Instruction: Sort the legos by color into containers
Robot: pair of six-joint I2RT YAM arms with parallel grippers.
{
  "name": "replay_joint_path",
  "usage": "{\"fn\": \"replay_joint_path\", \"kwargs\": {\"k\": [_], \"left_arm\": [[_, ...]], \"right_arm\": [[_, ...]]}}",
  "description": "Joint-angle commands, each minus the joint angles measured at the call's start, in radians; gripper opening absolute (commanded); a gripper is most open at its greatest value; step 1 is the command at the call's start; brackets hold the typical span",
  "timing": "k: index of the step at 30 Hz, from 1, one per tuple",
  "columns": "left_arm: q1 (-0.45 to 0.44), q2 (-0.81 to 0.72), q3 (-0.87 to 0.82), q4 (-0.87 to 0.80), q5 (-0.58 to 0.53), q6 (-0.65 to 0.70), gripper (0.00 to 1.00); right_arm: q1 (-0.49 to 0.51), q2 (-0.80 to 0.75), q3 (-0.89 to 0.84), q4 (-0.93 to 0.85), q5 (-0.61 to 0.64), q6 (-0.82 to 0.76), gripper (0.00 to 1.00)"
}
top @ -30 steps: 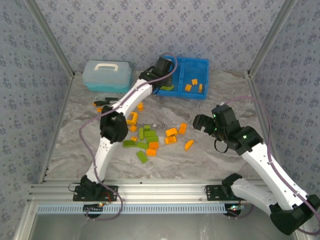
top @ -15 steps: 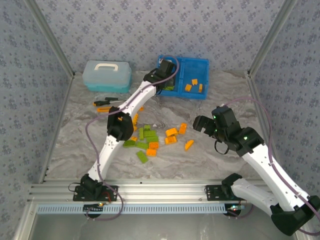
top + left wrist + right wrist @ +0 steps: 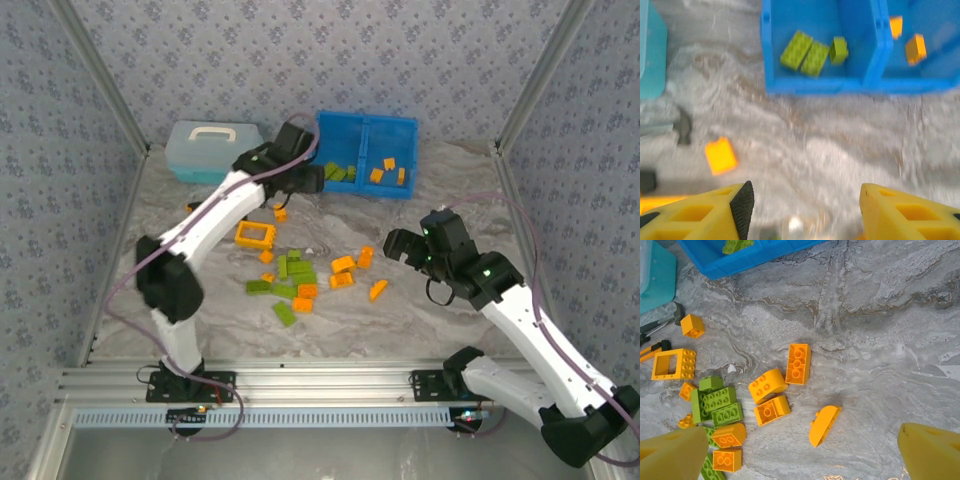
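Left wrist cam: my left gripper (image 3: 803, 202) hung empty, jaws spread, near the blue tray (image 3: 815, 86). Three green legos (image 3: 812, 49) sat in its left compartment, orange ones (image 3: 915, 48) in the right. My right gripper (image 3: 802, 455), jaws wide apart and empty, hovered to the right of the loose pile (image 3: 765, 405).

A bright blue tray (image 3: 815, 87) at twelve o'clock holds lime green bricks (image 3: 805, 50) and orange bricks (image 3: 915, 48). More lime green and orange pieces (image 3: 797, 363) dot the grey-veined marble tabletop (image 3: 880, 340). Pale blue box (image 3: 215, 155), white handle (image 3: 222, 130), at ten o'clock. Walls (image 3: 300, 50): blue-grey floral print.
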Motion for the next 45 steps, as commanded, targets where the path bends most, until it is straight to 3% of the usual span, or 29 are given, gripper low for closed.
{"fn": "replay_joint_path", "kwargs": {"k": [1, 7, 14, 22, 26, 32, 40, 45], "left_arm": [[-0.007, -0.149, -0.238, 0.005, 0.049, -0.014, 0.6], [-0.013, -0.403, -0.667, 0.043, 0.048, -0.211, 0.6], [-0.022, -0.578, -0.976, 0.124, 0.051, -0.371, 0.62], [-0.022, -0.551, -1.045, 0.217, 0.077, -0.317, 0.92], [-0.022, -0.489, -1.026, 0.192, 0.002, -0.294, 0.94], [-0.018, -0.448, -1.052, 0.245, -0.038, -0.272, 0.89], [-0.017, -0.369, -1.052, 0.281, -0.034, -0.263, 0.73], [-0.017, -0.361, -1.058, 0.282, -0.043, -0.27, 0.57]], "right_arm": [[0.009, 0.026, 0.0, 0.031, 0.0, 0.006, 1.0], [0.018, 0.061, -0.008, 0.06, -0.014, 0.01, 1.0], [0.033, 0.09, -0.004, 0.064, -0.022, 0.01, 1.0], [0.045, 0.109, 0.004, 0.066, -0.023, 0.01, 1.0], [0.05, 0.106, 0.013, 0.053, -0.01, 0.011, 1.0], [0.057, 0.096, 0.018, 0.036, 0.005, 0.015, 1.0], [0.066, 0.102, 0.026, 0.033, 0.013, 0.016, 1.0], [0.069, 0.104, 0.026, 0.032, 0.016, 0.016, 1.0]]}}
